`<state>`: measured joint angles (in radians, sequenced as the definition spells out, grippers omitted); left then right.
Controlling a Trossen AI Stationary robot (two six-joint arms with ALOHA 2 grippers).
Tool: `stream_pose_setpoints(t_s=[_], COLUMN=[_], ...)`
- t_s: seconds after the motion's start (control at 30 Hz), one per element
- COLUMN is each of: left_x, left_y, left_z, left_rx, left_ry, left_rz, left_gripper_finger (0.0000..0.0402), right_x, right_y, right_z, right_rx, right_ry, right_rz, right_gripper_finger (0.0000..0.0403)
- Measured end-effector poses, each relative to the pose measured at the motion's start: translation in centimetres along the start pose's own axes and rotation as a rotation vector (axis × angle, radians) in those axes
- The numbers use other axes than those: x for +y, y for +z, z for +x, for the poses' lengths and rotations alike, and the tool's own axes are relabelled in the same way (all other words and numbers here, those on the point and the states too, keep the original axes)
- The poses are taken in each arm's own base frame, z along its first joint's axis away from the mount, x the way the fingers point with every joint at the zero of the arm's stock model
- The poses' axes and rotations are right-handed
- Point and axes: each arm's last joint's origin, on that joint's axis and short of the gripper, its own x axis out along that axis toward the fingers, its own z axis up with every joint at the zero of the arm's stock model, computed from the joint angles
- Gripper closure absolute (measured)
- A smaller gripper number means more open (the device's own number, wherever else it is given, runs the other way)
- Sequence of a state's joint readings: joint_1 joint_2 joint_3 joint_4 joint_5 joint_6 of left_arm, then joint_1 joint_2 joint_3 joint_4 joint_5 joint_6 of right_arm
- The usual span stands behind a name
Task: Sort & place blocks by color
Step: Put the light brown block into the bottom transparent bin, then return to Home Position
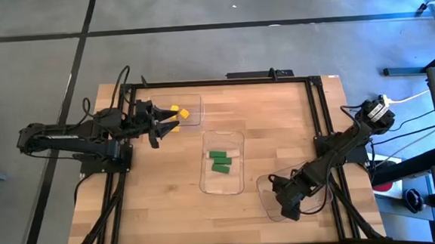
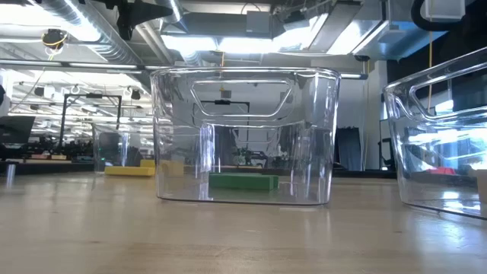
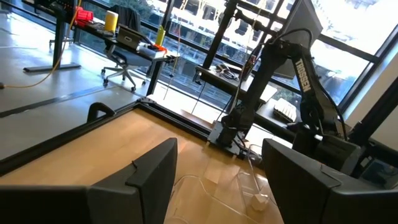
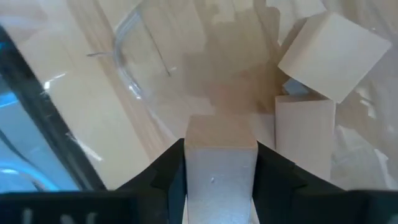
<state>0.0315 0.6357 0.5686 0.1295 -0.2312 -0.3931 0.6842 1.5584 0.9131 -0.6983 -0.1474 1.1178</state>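
- Right gripper [image 4: 217,168]: fingers clamped on a tan block [image 4: 221,155], held over the near-right clear tray [image 1: 266,196]; two more tan blocks [image 4: 333,53] lie in that tray already
- Left gripper [image 1: 173,117]: fingers apart and empty, poised at the far-left tray [image 1: 194,117], where yellow blocks [image 1: 180,112] rest
- Middle tray [image 1: 234,140]: holds the green blocks [image 1: 220,161], lying flat
- Progress, as judged: each colour sits in its own tray and no loose block shows on the wooden surface [image 1: 161,193]; the held tan block appears to be the last one left to release
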Motion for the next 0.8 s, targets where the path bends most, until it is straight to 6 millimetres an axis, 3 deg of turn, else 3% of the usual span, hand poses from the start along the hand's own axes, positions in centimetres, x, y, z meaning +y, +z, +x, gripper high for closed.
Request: stream_pose_setpoints(t_s=[0.5,0.67,0.8], left_x=[0.0,0.0,-0.1], left_y=[0.0,0.1,0.0], left_z=[0.0,-0.1,-0.1], left_rx=[-0.004,-0.006,0.005], left_ry=[0.011,0.009,-0.020], left_rz=[0.000,-0.001,-0.001], left_gripper_finger=[0.0175,0.0175,0.0175], right_x=[0.1,0.1,-0.5], right_y=[-0.2,-0.8,-1.2], right_z=[0.2,-2.4,-5.9], right_rx=[0.087,0.082,-0.096], right_ry=[0.032,0.140,0.208], right_rz=[-0.016,-0.047,-0.062], right_gripper_finger=[0.0192,0.0186,0.0187])
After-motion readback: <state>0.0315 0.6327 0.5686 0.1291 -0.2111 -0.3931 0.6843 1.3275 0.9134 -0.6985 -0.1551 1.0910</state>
